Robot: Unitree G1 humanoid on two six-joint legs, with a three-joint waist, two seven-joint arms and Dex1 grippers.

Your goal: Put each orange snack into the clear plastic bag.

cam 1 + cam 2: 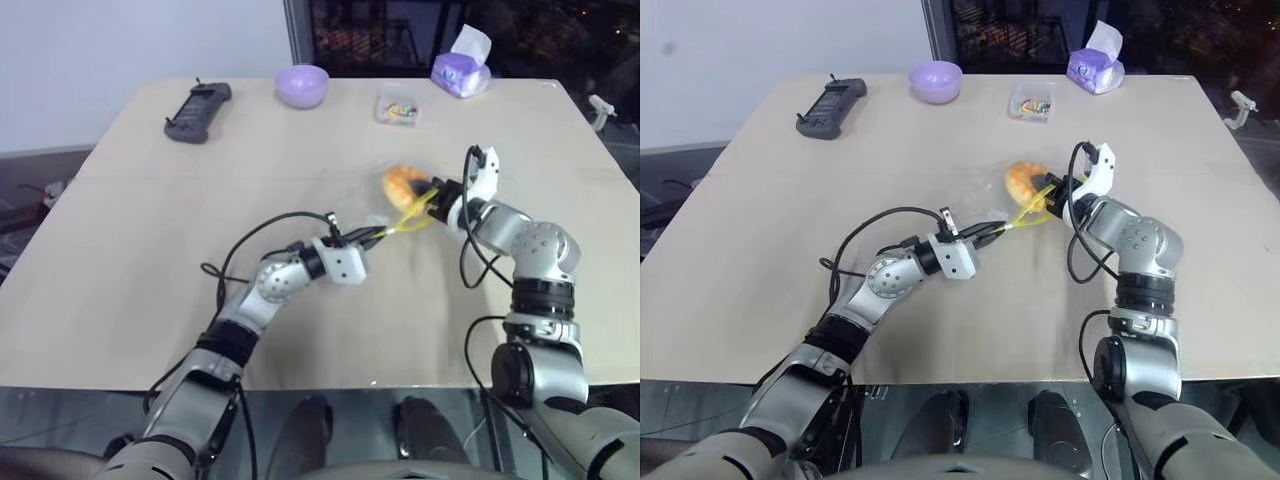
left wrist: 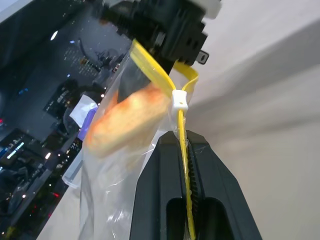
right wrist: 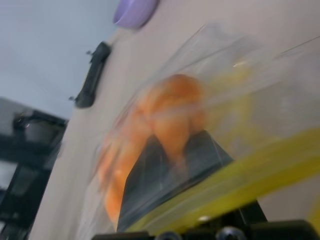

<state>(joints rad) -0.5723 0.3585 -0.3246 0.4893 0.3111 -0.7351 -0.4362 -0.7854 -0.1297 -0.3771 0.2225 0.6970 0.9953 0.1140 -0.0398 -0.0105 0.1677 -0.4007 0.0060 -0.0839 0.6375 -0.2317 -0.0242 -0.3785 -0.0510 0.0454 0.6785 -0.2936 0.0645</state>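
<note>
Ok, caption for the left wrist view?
Left hand pinching the bag's yellow strip, orange bun inside the bag.

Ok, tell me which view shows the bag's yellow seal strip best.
The left wrist view: the yellow seal strip runs sharp and close, with its white slider, into the shut left gripper. The head views show it small, stretched between the left gripper and the right gripper. The right wrist view shows a blurred yellow band.

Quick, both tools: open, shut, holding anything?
Left tool: shut on the clear plastic bag's yellow seal strip.
Right tool: just starting to open, fingers inside the bag at the orange bun.
</note>
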